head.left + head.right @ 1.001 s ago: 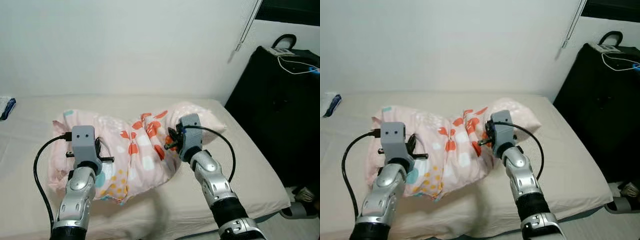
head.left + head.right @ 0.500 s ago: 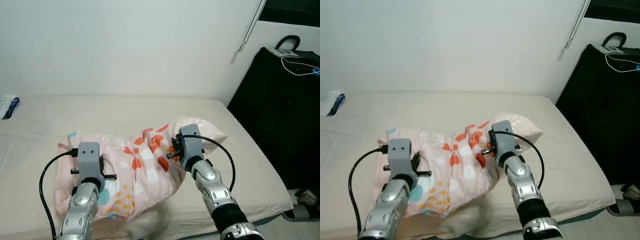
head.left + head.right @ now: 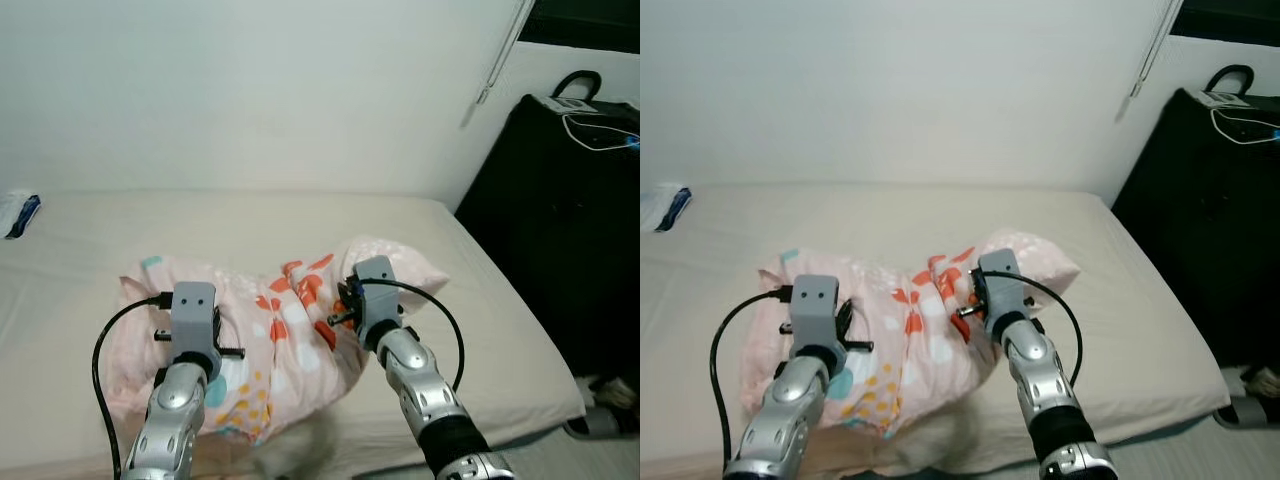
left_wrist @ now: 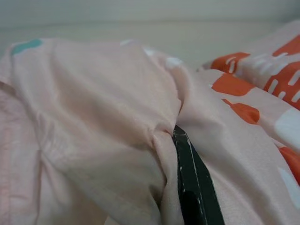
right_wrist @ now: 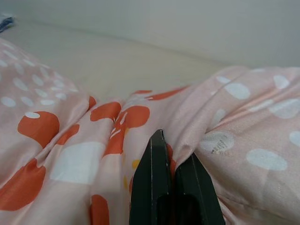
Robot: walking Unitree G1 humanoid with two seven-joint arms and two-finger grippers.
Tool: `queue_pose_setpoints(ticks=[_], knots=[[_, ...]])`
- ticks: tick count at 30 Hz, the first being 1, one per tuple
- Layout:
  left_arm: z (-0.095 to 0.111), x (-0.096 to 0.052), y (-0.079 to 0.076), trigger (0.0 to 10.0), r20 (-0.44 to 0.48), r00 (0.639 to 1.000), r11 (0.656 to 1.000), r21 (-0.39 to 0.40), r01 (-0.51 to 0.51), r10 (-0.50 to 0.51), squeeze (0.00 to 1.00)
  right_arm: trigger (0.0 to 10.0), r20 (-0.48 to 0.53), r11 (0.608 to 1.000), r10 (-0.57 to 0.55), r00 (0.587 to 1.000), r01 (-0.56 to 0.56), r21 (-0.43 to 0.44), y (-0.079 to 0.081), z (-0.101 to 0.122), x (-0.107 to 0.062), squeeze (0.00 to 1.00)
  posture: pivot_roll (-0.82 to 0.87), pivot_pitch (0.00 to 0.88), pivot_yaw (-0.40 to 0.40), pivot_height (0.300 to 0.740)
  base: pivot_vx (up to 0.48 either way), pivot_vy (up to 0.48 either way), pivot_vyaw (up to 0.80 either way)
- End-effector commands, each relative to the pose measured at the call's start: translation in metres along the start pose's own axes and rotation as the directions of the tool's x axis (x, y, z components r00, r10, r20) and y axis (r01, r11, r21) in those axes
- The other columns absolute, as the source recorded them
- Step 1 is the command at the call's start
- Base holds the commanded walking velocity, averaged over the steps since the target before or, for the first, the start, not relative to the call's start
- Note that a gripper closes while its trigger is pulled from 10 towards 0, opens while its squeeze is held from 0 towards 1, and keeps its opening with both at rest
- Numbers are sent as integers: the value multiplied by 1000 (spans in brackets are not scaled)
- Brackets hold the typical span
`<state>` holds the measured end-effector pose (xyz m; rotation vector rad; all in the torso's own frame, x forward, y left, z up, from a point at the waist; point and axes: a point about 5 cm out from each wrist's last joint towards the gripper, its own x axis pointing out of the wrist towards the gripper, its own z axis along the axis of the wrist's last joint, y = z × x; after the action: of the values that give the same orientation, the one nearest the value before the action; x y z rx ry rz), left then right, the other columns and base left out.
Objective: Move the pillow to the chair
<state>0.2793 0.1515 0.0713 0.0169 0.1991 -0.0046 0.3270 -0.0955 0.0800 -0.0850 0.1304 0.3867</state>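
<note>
held up above the beige bed (image 3: 480,290) right in front of you, the pink patterned pillow (image 3: 285,320) is bunched up between your two arms, near the front edge of the mattress. your right gripper (image 5: 174,161) has its two black fingers pressed flat together, with a fold of the pillow's cloth pinched at their tips, up at the pillow's right end where the orange blotches sit. your left gripper (image 4: 180,154) is buried in the fabric at the left end; one black finger (image 4: 192,187) shows, cloth gathered tight over it, so it has a clamped hold on the pillow too. off to your right stands a black cabinet (image 3: 560,200) against the wall, well apart from the pillow.
</note>
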Motion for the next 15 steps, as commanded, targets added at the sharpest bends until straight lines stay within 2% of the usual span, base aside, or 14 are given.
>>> queue_pose_setpoints(ticks=[1,15], knots=[[17,3,-17,10000,79,995,998,7,65,-65,0,10000,43,999,47,998,-46,-19,8,9,4,0,47,0,-135,740,0,0,-800],[18,4,-17,10000,85,995,999,-8,51,-50,0,10000,44,998,54,998,-53,-26,9,10,5,0,45,0,-141,740,0,0,-800]])
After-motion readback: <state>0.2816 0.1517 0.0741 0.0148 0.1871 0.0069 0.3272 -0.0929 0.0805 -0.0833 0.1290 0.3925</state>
